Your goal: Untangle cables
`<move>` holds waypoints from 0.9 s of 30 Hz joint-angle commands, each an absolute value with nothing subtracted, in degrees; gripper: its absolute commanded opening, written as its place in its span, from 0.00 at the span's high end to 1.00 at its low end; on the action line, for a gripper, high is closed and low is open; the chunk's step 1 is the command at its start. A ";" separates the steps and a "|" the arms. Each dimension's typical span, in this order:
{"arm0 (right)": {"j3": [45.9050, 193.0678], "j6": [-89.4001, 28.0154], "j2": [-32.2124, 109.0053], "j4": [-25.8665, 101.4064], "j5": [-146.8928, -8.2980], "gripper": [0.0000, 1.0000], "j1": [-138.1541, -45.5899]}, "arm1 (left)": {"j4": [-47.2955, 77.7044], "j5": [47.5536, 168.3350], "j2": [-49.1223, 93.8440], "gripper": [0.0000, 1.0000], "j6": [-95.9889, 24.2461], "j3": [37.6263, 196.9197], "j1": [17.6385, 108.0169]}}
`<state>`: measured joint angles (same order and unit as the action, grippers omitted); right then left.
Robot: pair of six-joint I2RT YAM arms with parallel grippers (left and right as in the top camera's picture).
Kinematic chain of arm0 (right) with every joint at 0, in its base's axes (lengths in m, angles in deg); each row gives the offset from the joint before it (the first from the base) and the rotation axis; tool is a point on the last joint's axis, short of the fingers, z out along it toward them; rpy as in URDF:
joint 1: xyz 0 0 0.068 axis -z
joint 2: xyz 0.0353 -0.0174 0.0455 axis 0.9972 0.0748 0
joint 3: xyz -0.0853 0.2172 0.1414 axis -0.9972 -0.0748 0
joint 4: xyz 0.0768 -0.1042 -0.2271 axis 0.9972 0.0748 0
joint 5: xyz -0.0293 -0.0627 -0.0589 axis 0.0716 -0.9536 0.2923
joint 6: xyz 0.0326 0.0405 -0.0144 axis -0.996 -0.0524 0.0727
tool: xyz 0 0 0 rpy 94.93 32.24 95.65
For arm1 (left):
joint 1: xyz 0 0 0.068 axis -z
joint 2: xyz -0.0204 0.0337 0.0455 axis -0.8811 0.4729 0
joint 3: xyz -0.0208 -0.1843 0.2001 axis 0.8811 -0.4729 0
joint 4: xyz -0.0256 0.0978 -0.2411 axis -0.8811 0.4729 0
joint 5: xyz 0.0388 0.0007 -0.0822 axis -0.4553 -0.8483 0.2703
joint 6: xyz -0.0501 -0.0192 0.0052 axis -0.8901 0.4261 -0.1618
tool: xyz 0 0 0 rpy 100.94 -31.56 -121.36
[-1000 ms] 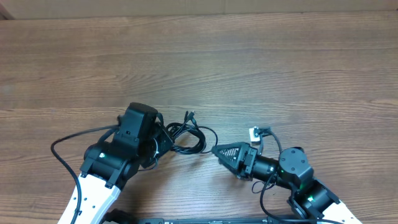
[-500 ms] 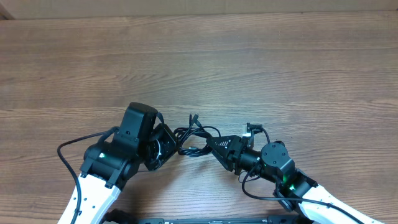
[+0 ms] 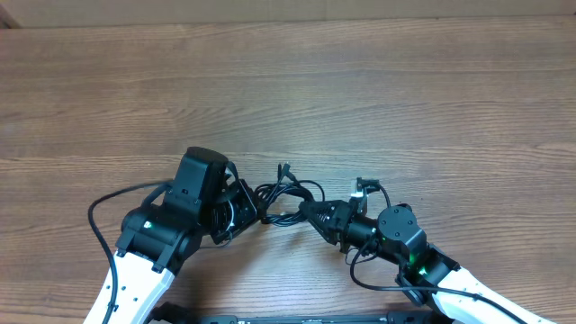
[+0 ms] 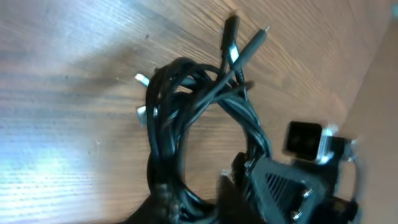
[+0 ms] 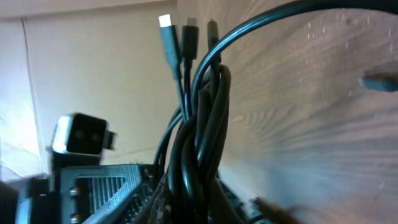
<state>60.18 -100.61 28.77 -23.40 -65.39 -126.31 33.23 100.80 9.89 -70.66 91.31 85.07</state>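
Note:
The cables (image 3: 286, 191) hang as one tangled black loop above the wooden table between the two arms, with plug ends (image 3: 284, 167) sticking out toward the far side. My left gripper (image 3: 250, 209) is at the loop's left end. In the left wrist view the cables (image 4: 186, 106) run down into its dark, blurred jaws, and they are slightly open. From the right, my right gripper (image 3: 304, 212) is shut on the loop's other side. The right wrist view shows several strands of the cables (image 5: 199, 124) passing between its fingers (image 5: 171, 193).
The wooden table (image 3: 405, 99) stretches far and to both sides. Thick black arm cables (image 3: 94, 216) curve by the left arm and under the right arm (image 3: 364, 270). A small white part (image 3: 358, 191) sits on the right arm near the loop.
My right gripper has moved left to the cable loop and shut on it. The loop has shifted slightly right. The left arm has barely moved.

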 commanded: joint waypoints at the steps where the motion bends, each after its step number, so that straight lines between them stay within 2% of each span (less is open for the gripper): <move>1: 60.70 -77.95 28.81 -24.88 -67.62 0.96 -126.44 | 33.16 102.44 9.80 0.24 -48.71 91.94 84.24; 3: 60.70 -68.44 28.70 -26.52 -66.37 0.96 -126.44 | 34.80 102.46 9.80 0.07 -45.96 93.91 81.55; 5: 60.70 -61.07 28.59 -28.86 -64.06 0.96 -126.44 | 36.66 102.46 9.80 0.01 -44.76 97.12 78.27; 12: 60.70 -57.31 28.51 -36.95 -63.51 0.96 -126.44 | 40.92 102.90 9.80 0.05 -44.36 101.47 74.44; 15: 60.70 -57.40 28.51 -39.79 -63.99 0.96 -125.48 | 43.28 102.90 9.80 0.15 -43.23 101.47 74.42; 19: 60.70 -80.96 28.51 -38.67 -64.97 0.96 -119.42 | 43.96 102.87 9.48 0.18 -43.42 101.47 74.42; 20: 60.70 -90.12 28.51 -38.19 -64.78 0.96 -116.78 | 43.94 102.85 9.48 0.19 -44.58 101.47 74.42; 22: 60.70 -100.31 28.51 -37.93 -63.31 0.96 -112.58 | 43.83 102.59 9.48 0.23 -47.79 101.47 74.42; 24: 60.70 -109.31 28.51 -37.76 -60.62 0.96 -109.15 | 43.87 102.44 9.50 0.45 -54.90 101.40 74.44; 25: 60.70 -112.33 28.51 -37.76 -59.71 0.96 -108.43 | 44.07 102.46 9.50 0.49 -57.59 101.34 74.44; 26: 60.70 -114.75 28.51 -37.80 -59.38 0.96 -108.19 | 44.81 102.79 9.56 0.34 -65.74 101.08 74.71; 27: 60.70 -114.71 28.51 -37.80 -59.27 0.96 -108.23 | 44.98 102.92 9.59 0.25 -68.73 100.86 74.82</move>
<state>60.18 -104.02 28.99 -36.97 -61.87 -108.52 44.07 102.24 9.98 -53.83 100.60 74.77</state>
